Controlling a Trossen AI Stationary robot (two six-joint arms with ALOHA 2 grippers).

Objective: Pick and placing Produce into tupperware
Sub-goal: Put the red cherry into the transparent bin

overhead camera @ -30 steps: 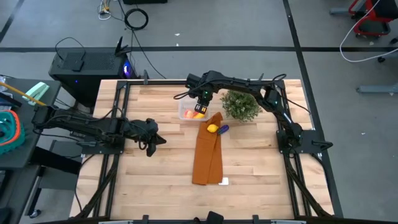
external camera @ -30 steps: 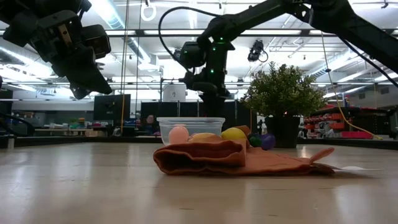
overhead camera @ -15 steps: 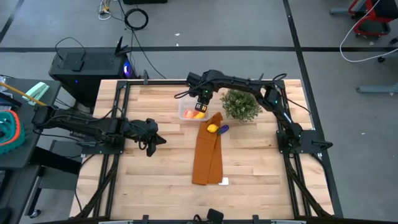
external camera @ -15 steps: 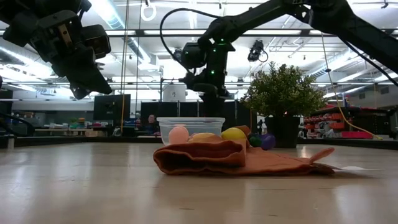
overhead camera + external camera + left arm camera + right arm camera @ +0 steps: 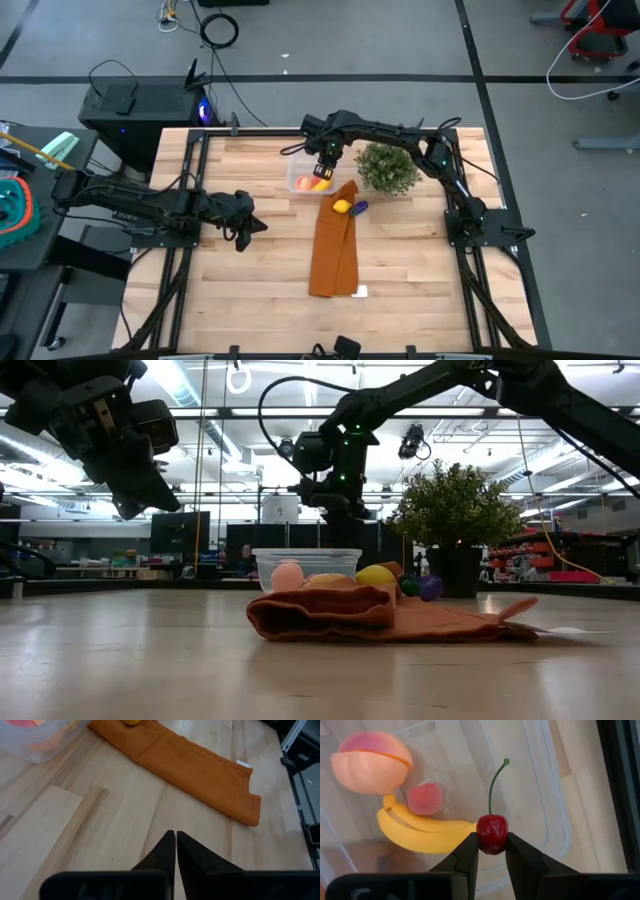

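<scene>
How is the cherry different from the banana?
The cherry is red, round and small; the banana is yellow, long and curved. The cherry has a thin green stem; the banana has none. The cherry is pinched in the right gripper above the tupperware; the banana lies inside it. Both are toy produce.

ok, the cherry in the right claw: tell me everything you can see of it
The small glossy dark-red cherry is round, with a thin green stem curving away from the claw and a slightly wrinkled, plastic-looking skin. The right claw pinches it between its two dark fingers, one on each side. It hangs above the clear plastic tupperware box, touching nothing inside; below it lie a yellow banana, a peach-coloured fruit and a small pink piece.
</scene>
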